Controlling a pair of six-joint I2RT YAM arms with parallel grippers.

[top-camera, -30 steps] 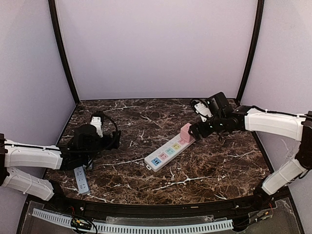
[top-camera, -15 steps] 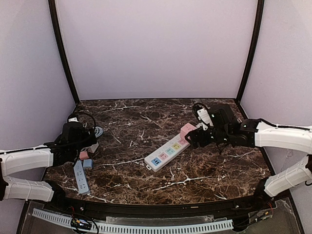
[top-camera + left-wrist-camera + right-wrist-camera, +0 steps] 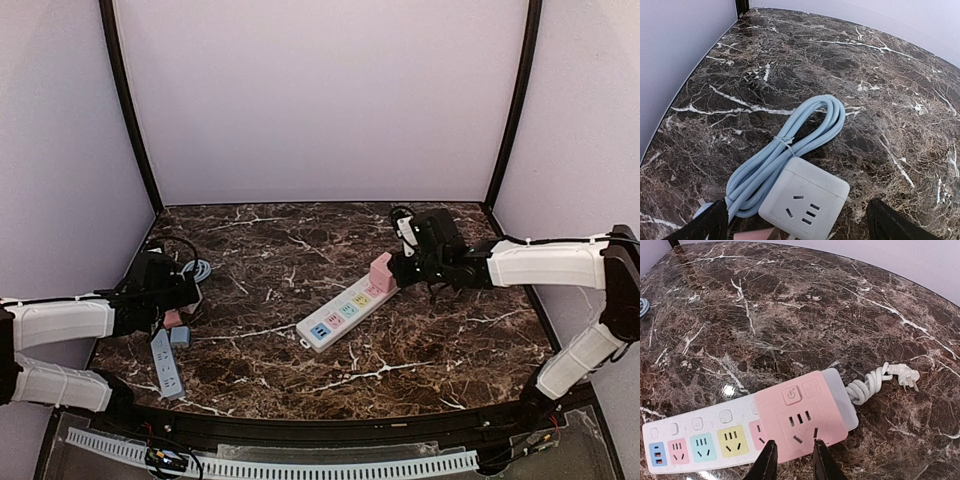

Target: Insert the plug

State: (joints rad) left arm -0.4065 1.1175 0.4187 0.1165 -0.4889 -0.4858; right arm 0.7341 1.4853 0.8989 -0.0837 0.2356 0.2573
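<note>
On a dark marbled desk [image 3: 440, 350] walled in pale lilac, the right pincer [image 3: 793, 466] hangs at the near edge of a pink plug adapter [image 3: 800, 415]. Its two black fingers are drawn almost together; whether they nip the adapter's rim cannot be told. The adapter sits on the cord end of a white power strip [image 3: 700, 442] that lies slantwise mid-desk, its pastel sockets running toward the near left. The strip's own white cord [image 3: 867, 385] lies bundled just beyond the adapter, its prongs bare on the stone. Well apart, at the desk's left edge, the left pincer [image 3: 800, 227] stands spread wide and holds nothing. It is poised over a white cube socket [image 3: 805, 200] and a tied coil of light-blue cable [image 3: 790, 145]. A small grey-blue strip [image 3: 167, 368] lies near that arm.
</note>
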